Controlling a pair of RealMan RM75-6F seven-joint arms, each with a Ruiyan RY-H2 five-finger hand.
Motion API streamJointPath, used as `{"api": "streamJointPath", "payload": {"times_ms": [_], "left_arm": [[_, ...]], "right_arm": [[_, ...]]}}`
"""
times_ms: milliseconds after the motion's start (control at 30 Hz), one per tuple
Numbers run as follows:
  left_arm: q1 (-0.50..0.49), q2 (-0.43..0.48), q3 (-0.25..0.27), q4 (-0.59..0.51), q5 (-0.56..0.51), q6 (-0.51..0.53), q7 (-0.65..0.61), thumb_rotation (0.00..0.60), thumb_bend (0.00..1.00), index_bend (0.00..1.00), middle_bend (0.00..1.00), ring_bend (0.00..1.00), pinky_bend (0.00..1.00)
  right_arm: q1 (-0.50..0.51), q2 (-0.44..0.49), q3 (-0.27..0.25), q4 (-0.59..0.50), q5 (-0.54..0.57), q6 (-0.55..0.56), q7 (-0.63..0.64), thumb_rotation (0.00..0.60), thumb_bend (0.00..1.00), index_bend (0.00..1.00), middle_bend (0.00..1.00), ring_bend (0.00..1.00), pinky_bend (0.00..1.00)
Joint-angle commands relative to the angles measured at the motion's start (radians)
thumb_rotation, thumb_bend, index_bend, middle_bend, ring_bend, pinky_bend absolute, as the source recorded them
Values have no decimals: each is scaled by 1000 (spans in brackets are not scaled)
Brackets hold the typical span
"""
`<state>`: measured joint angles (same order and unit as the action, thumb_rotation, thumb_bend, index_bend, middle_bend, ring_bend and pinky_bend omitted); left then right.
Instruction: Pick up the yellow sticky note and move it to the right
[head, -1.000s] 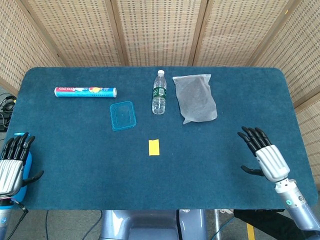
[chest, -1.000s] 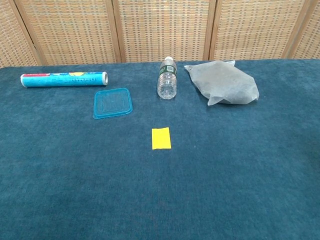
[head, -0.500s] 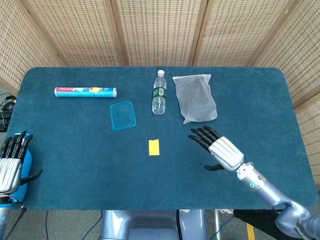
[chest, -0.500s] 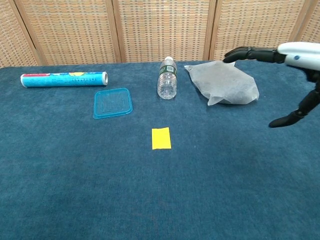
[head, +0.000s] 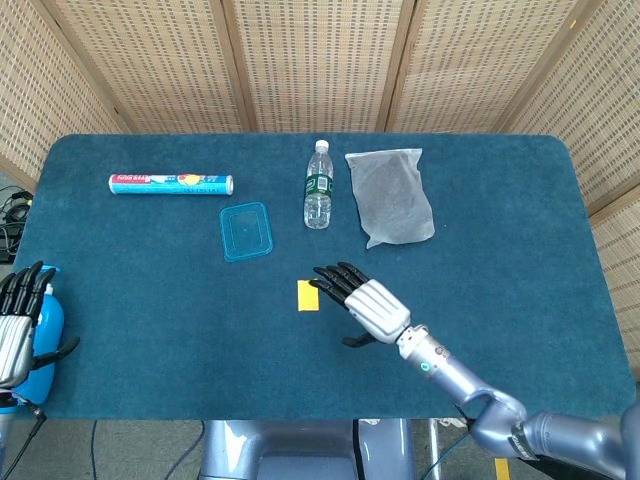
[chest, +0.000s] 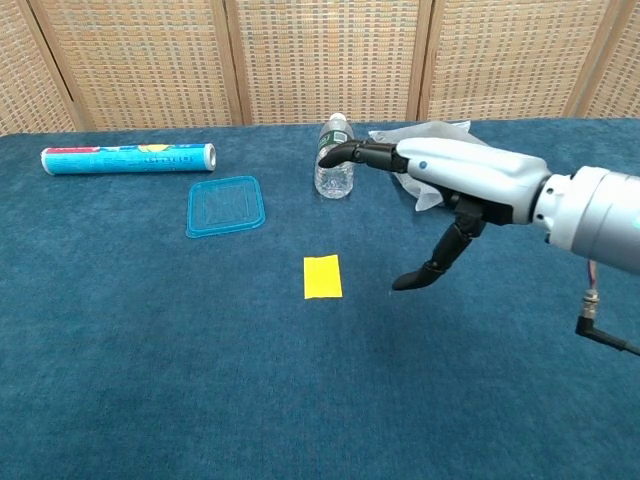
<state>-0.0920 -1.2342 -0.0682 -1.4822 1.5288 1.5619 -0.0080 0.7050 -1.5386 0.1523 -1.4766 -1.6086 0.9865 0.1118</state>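
The yellow sticky note (head: 308, 295) (chest: 322, 276) lies flat on the blue table cloth near the middle. My right hand (head: 361, 301) (chest: 440, 185) hovers just to the right of the note, fingers stretched out and apart, thumb hanging down, holding nothing. Its fingertips reach above the note's right edge in the head view. My left hand (head: 17, 320) stays at the table's left front edge, fingers apart and empty; the chest view does not show it.
A clear water bottle (head: 317, 186) (chest: 335, 159) lies behind the note. A grey plastic bag (head: 391, 196) lies to its right, a blue lid (head: 246, 231) (chest: 226, 205) and a foil roll (head: 171, 184) (chest: 127, 158) to its left.
My right hand has swept leftward from the table's right front side to just beside the sticky note. The left hand has barely moved. The note has not moved.
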Motion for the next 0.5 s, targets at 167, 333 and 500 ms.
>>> {"api": "streamJointPath", "payload": {"times_ms": [167,333,500], "left_arm": [[2,10,-7,7,-17,-6,-35,600,154,0,0,0,28],[-2,12,-9,12,-26,-19,-51,600,155,0,0,0,28],[-7,10,-8,21,-33,-36,-60,600,159,0,0,0,28]], "right_arm": [[34,-179,59,145,128,-14,-136,600,307,111,0,0,0],[52,-271,76,222,176,-4,-210,600,310,123,0,0,0],[68,-334,93,288,220,-5,-245,600,311,127,0,0,0]]}}
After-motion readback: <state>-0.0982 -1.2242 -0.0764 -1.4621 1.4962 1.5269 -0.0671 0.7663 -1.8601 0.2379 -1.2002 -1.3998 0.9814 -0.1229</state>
